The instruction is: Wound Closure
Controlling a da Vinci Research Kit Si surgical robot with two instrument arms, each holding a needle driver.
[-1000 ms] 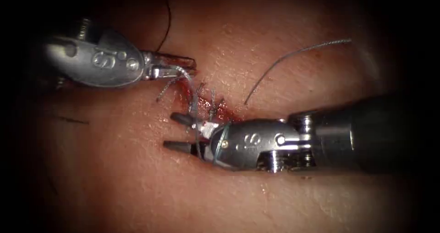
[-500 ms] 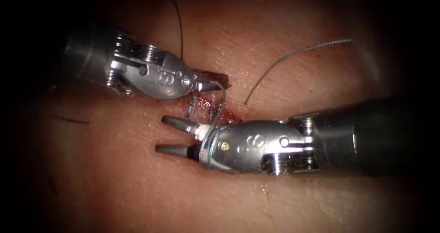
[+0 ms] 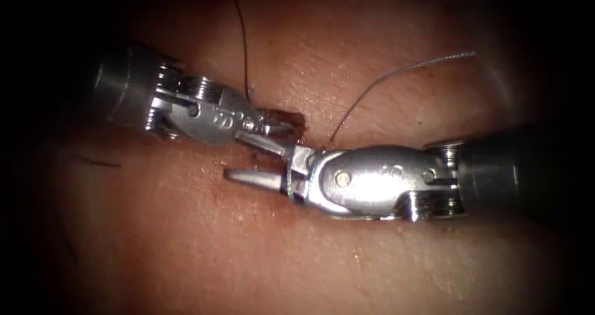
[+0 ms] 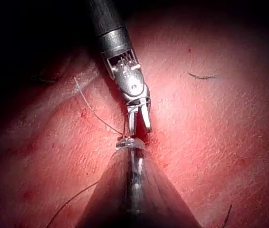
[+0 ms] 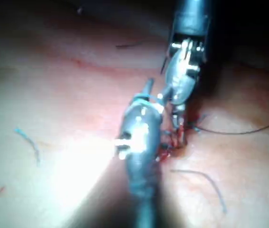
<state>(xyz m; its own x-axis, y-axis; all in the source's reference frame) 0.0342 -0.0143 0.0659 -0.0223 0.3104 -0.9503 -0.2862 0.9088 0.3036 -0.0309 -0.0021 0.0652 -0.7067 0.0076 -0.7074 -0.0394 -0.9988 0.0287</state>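
My left end effector (image 3: 280, 128) pinches the thin, limp, slippery thread (image 3: 245, 48) at the cut's (image 3: 296, 118) upper-right edge, my right end effector (image 3: 257, 160) gapes empty

My left arm's silver wristed needle driver (image 3: 282, 128) reaches in from the left, wrist bent, its jaws closed at the tip. My right arm's silver needle driver (image 3: 251, 160) lies nearly level from the right, its two jaws spread apart, the upper jaw close under my left tip.
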